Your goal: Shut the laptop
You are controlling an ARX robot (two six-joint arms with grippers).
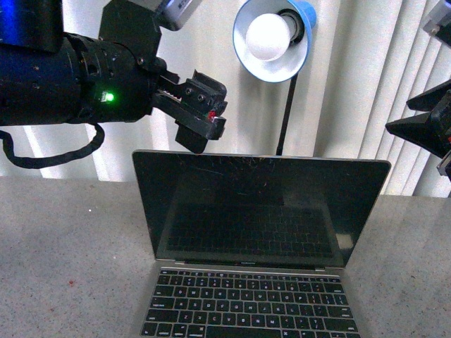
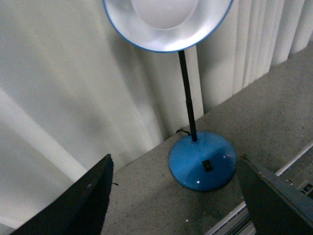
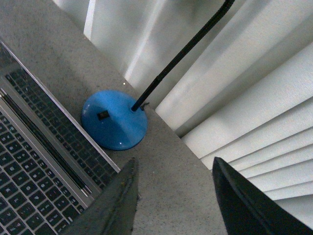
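The laptop [image 1: 257,211] stands open in the middle of the table, its scratched black screen upright and facing me, black keyboard in front. My left gripper [image 1: 210,116] hangs open in the air just above and behind the lid's top left edge, not touching it. Through the left wrist view its dark fingers [image 2: 83,200] frame the lamp's blue base on the table, with a strip of the laptop [image 2: 293,176] beside one finger. My right gripper [image 1: 428,118] is open at the far right, above and beyond the lid's right corner. The right wrist view shows the laptop's keyboard [image 3: 34,166] beside the open gripper [image 3: 176,205].
A blue desk lamp [image 1: 273,36] stands behind the laptop, its round base [image 2: 203,159] on the speckled grey table [image 1: 63,239] and its thin black pole rising just behind the lid. White vertical blinds [image 1: 366,77] close off the back.
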